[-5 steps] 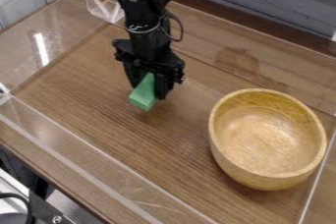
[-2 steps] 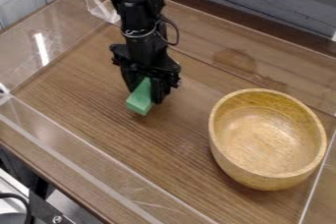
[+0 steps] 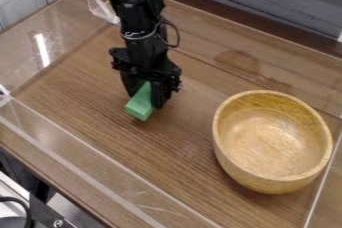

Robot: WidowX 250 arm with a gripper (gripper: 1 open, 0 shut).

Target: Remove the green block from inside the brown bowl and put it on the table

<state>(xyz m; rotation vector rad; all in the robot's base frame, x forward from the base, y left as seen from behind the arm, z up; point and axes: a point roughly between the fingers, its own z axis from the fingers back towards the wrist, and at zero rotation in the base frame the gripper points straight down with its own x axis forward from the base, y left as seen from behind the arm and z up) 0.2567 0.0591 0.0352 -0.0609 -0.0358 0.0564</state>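
Note:
The green block (image 3: 139, 102) is at the table (image 3: 120, 162) surface left of centre, tilted, its lower end at or just above the wood. My gripper (image 3: 147, 92) points straight down and is shut on the green block's upper part. The brown bowl (image 3: 273, 138) stands at the right, holding nothing, well apart from the gripper. The black arm rises from the gripper toward the top left of the view.
Low clear acrylic walls (image 3: 80, 177) edge the tabletop along the front and left. A grey plank wall lies behind. Bare wood lies between the block and the bowl and in front of the block.
The gripper with the green block has shifted slightly left and down toward the tabletop. The bowl has not moved.

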